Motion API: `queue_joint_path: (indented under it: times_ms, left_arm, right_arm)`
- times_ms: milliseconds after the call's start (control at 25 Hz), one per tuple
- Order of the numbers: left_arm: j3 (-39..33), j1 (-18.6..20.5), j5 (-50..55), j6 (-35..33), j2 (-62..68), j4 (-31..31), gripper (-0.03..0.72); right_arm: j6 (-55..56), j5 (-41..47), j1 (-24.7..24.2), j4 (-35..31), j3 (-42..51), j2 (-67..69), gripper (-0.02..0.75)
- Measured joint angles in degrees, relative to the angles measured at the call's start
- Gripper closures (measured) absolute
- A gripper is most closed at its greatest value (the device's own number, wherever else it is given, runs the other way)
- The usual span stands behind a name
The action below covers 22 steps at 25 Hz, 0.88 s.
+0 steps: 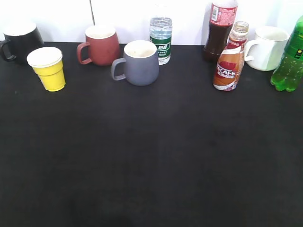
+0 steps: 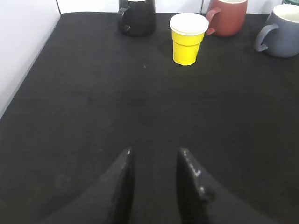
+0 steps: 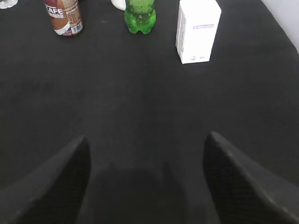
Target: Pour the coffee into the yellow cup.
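**Coffee bottle and yellow cup well apart, both hands empty**

While neither hand had touched anything, we found the coffee bottle (image 1: 230, 59) standing upright toward the right of the black table (image 1: 151, 156), just in front of a taller dark bottle with a red label (image 1: 219, 29) and just beside a white mug (image 1: 267, 47). The yellow cup (image 1: 48, 68) stood well apart from it on the left, near a black mug (image 1: 20, 41) and a red mug (image 1: 100, 44), with a grey mug (image 1: 140, 62) between the two sides.

Our left hand (image 2: 154, 179) hung well above bare table with its fingers only narrowly parted and nothing between them; the cup sat ahead of it. Our right hand (image 3: 147, 179) was spread wide and empty, and the coffee bottle showed at the far left of its view, near a green bottle (image 3: 139, 16) and a white carton (image 3: 197, 31).

We judged the bottle to be fairly light but firm, its clear plastic smooth and likely slippery. Its mouth had no cap, so any tilt during the lift would spill. We thought the best hold was across the labelled body around its curved waist, low enough to stay steady and clear of the neck. The cup looked thin, light and easy to knock over, so we reckoned the pour would need a slow tilt close over its white rim.
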State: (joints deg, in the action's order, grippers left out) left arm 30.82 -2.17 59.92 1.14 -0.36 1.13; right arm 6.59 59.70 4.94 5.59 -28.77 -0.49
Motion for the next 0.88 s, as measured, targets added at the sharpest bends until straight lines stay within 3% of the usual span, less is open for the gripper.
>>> queue_joint_path:
  times_ms: [560, 680, 760, 880]
  left_arm:
    - [0.0, 0.0, 0.0, 0.0, 0.0, -0.1, 0.434]
    - [0.1, 0.0, -2.1, 0.0, 0.0, -0.3, 0.283]
    - [0.5, 0.0, -8.8, 0.0, 3.0, -0.3, 0.167]
    - [0.5, 0.0, -26.0, 0.0, 14.1, -0.1, 0.133]
  right_arm:
    - [0.0, 0.0, 0.0, 0.0, 0.0, 0.0, 0.148]
    - [0.0, 0.0, 0.0, 0.0, 0.0, 0.0, 0.148]
    - [0.0, 0.0, 0.0, 0.0, 0.0, 0.0, 0.148]
    - [0.0, 0.0, 0.0, 0.0, 0.0, 0.0, 0.148]
